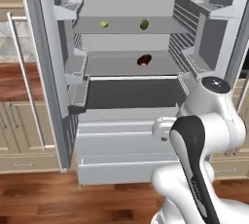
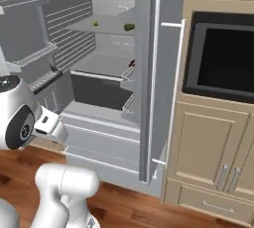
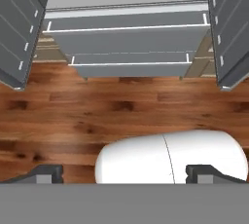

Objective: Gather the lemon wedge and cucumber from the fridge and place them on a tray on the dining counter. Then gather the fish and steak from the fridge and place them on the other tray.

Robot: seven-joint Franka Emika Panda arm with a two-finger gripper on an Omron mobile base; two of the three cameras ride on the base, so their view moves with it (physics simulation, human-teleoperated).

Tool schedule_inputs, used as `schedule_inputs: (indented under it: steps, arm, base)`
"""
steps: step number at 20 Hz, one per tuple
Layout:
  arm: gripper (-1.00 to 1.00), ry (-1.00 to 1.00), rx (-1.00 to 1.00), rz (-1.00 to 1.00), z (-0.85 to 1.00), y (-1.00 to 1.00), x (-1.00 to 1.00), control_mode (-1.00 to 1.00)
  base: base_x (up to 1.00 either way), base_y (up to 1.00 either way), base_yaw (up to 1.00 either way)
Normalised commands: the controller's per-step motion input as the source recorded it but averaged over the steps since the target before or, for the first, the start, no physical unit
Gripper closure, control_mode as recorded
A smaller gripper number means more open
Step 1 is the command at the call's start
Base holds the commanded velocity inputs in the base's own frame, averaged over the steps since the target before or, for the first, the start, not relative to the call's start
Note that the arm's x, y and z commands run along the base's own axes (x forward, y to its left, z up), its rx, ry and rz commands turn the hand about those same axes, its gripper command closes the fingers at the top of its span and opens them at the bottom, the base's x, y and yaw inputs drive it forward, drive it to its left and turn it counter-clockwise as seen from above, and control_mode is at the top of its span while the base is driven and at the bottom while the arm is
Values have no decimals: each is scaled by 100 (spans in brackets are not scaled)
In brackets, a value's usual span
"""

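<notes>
fridge: tall pale grey two-door fridge (image 1: 126, 135) open | upper shelf: tiny yellow lemon wedge (image 1: 103, 24), stubby dark green cucumber (image 1: 144, 24) | shelf below: reddish-brown steak (image 1: 144, 60) | gripper (image 3: 124, 174): fingers spread apart, empty

Home kitchen, rendered. Tall pale grey two-door fridge (image 1: 126, 72) stands open ahead of the pincer, food on its shelves, drawers below. Beige panelled wood cabinets (image 2: 213, 147) to its right, a dark built-in oven (image 2: 225, 58) above them. Reddish-brown plank floor (image 3: 121, 116) beneath the pincer.
</notes>
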Motion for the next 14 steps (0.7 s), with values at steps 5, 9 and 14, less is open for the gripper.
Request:
schedule_inputs:
  steps: [5,9,14]
  arm:
    - [-100,0,0,0,0,0,0,100]
    - [-100,0,0,0,0,0,0,100]
    - [-100,0,0,0,0,0,0,100]
  base:
    - [49,36,-39]
    - [49,36,-38]
    - [45,47,-32]
